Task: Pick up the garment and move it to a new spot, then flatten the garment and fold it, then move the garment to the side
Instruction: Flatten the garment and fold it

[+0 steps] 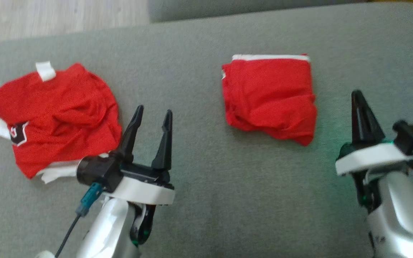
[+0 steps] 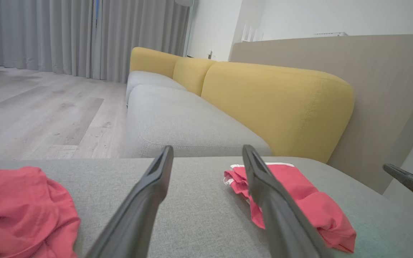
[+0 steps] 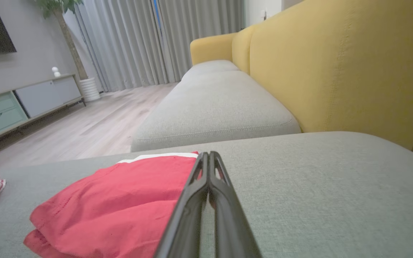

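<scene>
Garments are lying in two places on the grey seat cushion [image 1: 206, 186]. The folded garment [image 1: 269, 96] is sitting near the cushion's middle, a little toward the robot's right. It is forming a nearly square packet with no clear long axis. Its white trim [image 1: 271, 57] is pointing away from the robot, and its looser, rumpled edge is facing the robot.

The crumpled garment [image 1: 56, 114] is resting well apart on the left, stretching mostly left to right. A white tag [image 1: 45, 71] is showing at its far edge and a black-and-white emblem [image 1: 18, 133] on its left side.

The left gripper [image 1: 154, 109] is hovering just beside this heap's right edge, its jaws spreading wide with nothing between them. The right gripper [image 1: 357, 94] is hanging just right of the folded packet, its jaws pressing together on nothing.

From above, the head view is giving the tag and emblem. The left wrist view is looking low across the cushion, bringing in the yellow backrest [image 2: 274, 104], grey curtains [image 2: 48, 36] and wooden floor [image 2: 41, 114]. The right wrist view is adding a cabinet [image 3: 45, 95] and a potted plant [image 3: 89, 89], and it is showing the folded packet's stacked layers at its near corner.
</scene>
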{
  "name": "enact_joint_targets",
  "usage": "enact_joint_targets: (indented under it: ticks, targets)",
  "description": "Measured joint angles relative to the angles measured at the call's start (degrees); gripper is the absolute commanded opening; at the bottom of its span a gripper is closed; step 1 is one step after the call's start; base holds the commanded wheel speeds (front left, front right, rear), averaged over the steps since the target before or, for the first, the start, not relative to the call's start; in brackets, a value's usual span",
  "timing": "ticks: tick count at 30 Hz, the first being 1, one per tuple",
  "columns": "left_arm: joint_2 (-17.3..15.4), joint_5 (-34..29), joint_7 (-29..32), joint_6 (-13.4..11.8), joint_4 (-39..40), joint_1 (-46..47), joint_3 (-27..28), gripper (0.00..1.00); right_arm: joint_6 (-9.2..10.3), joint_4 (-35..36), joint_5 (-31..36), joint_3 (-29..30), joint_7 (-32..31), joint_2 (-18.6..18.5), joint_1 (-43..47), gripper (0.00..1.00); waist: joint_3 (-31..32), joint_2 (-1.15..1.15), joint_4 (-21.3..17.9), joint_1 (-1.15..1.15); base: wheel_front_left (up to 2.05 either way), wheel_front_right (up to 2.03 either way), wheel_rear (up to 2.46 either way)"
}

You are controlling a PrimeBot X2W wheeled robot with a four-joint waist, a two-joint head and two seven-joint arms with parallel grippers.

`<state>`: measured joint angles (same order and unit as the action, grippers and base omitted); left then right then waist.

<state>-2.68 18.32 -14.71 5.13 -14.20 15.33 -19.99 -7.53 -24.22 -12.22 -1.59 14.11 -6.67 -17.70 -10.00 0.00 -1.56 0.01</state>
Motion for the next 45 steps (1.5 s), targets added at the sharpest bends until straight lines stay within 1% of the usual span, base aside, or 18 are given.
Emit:
enact_joint_targets:
  ticks: [5, 6, 9, 13, 14, 17, 20, 24, 27, 30, 33, 36, 40, 42, 45]
  targets:
    - [0.01, -0.14, 0.0, -0.01, 0.49, 2.05, -0.85, 1.0, 0.0, -6.51, -0.89, -1.47, -0.6, -2.29, -7.73, 0.0, -4.32, 0.0, 2.69, 0.01, 0.0, 0.0, 0.0]
    - [0.02, -0.11, 0.0, -0.02, 0.77, 2.86, -1.22, 1.0, 0.0, -9.92, -1.0, -2.78, -1.07, -2.81, -11.24, 0.0, -5.86, 0.0, 3.91, 0.01, 0.0, 0.0, 0.0]
    - [0.03, 2.07, 0.0, -0.09, 1.66, 3.81, -2.16, 1.0, 0.0, -15.24, -1.31, -5.58, -1.6, -3.65, -15.72, 0.0, -7.74, 0.0, 5.83, 0.01, 0.0, 0.0, 0.0]
    - [0.03, 2.41, 0.0, -0.64, 2.37, 5.58, -2.86, 1.0, 0.0, -22.64, -1.91, -9.13, -3.14, -5.1, -19.25, 0.0, -9.65, 0.0, 8.11, 0.0, 0.0, 0.0, 0.0]
    - [0.03, 2.41, 0.0, -0.64, 2.37, 5.58, -2.86, 1.0, 0.0, -22.64, -1.91, -9.13, -3.14, -5.1, -19.25, 0.0, -9.65, 0.0, 8.11, 0.0, 0.0, 0.0, 0.0]
    - [0.04, 2.6, 0.0, -1.1, 2.87, 6.81, -3.96, 1.0, 0.0, -26.18, -2.68, -10.78, -2.69, -6.01, -20.6, 0.0, -10.38, 0.0, 9.51, 0.0, 0.0, 0.0, 0.0]
    - [0.09, 2.96, 0.0, -1.26, 3.02, 6.76, -4.19, 1.0, 0.0, -26.87, -3.88, -11.4, -1.09, -6.37, -22.45, 0.0, -10.26, 0.0, 10.23, 0.0, 0.0, 0.0, 0.0]
    - [0.09, 2.96, 0.0, -1.58, 3.04, 6.7, -4.2, 1.0, -0.01, -25.71, -4.56, -14.05, 0.09, -4.68, -24.35, 0.0, -9.35, 0.0, 10.46, -0.01, 0.0, 0.0, 0.0]
    - [0.09, 2.98, 0.0, -1.59, 3.04, 6.67, -4.22, 1.0, -0.01, -26.1, -5.04, -17.18, 0.09, -3.13, -25.05, 0.0, -8.86, 0.0, 10.81, -0.02, 0.0, 0.0, 0.0]
    - [0.09, 3.05, 0.0, -1.6, 3.08, 6.67, -4.33, 1.0, 0.0, -28.44, -5.56, -21.82, -0.14, -2.23, -25.23, 0.0, -8.71, 0.0, 11.22, -0.01, 0.0, 0.0, 0.0]
    - [0.09, 3.48, 0.0, -1.6, 3.08, 6.67, -4.37, 1.0, -0.01, -31.04, -7.69, -26.44, -2.64, -1.4, -25.29, 0.0, -8.61, 0.0, 11.6, -0.02, 0.0, 0.0, 0.0]
    - [0.09, 3.48, 0.0, -1.6, 3.05, 6.64, -4.37, 1.0, 0.0, -31.55, -10.68, -31.69, -4.11, -1.42, -26.4, 0.0, -8.35, 0.0, 11.76, -0.01, 0.0, 0.0, 0.0]
    - [0.09, 3.46, 0.0, -1.62, 2.76, 6.45, -4.07, 1.0, 0.0, -30.85, -15.59, -37.37, -3.93, -1.74, -26.14, 0.0, -7.4, 0.0, 11.2, -0.01, 0.0, 0.0, 0.0]
    - [0.08, 3.46, 0.0, -1.6, 2.6, 6.3, -3.93, 1.0, 0.0, -30.0, -17.67, -38.58, -2.48, -2.58, -25.99, 0.0, -6.7, 0.0, 10.66, -0.01, 0.0, 0.0, 0.0]
    - [0.09, 3.37, 0.0, -1.58, 2.58, 5.41, -3.5, 1.0, 0.0, -28.53, -19.2, -37.91, -0.4, -4.95, -25.81, 0.0, -5.39, 0.0, 9.54, -0.01, 0.0, 0.0, 0.0]
